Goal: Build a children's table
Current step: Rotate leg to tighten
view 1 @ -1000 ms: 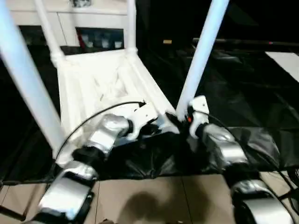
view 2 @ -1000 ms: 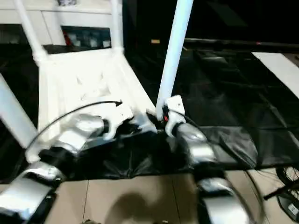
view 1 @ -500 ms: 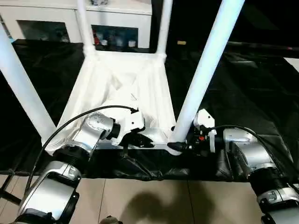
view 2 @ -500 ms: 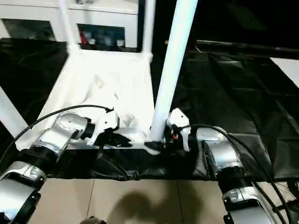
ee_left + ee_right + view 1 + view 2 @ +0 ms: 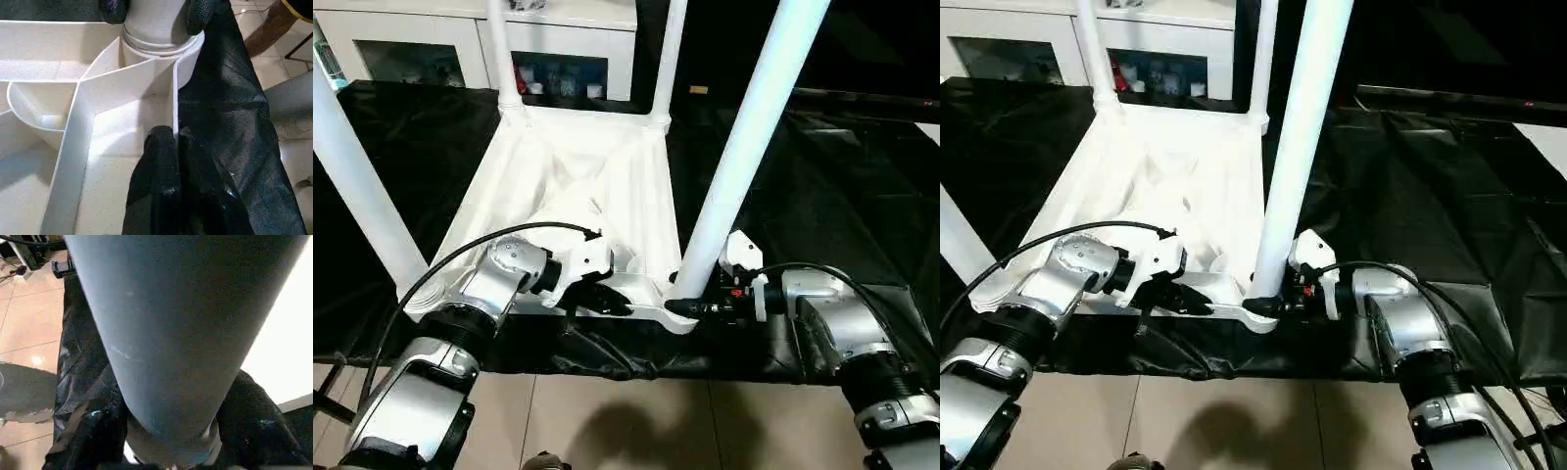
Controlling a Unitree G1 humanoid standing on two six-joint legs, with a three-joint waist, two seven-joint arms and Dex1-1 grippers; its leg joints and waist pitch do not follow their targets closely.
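The children's table [image 5: 573,186] lies upside down, legs upright; right fingers [image 5: 254,421] clasp one leg [image 5: 744,157], left fingers [image 5: 156,166] clenched.

Head stereo downward, wrist cameras close

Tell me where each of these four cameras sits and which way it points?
Left eye and right eye views: on the head, looking forward and down at the upturned white plastic table top, over both silver forearms.
Left wrist view: on the left arm, looking along the shut left pincer, which nips the top's near rim.
Right wrist view: on the right arm, looking up the near-right round white leg, the right pincer's black fingers on either side of its base.
Shared: that leg's foot in its corner socket shows in every view.
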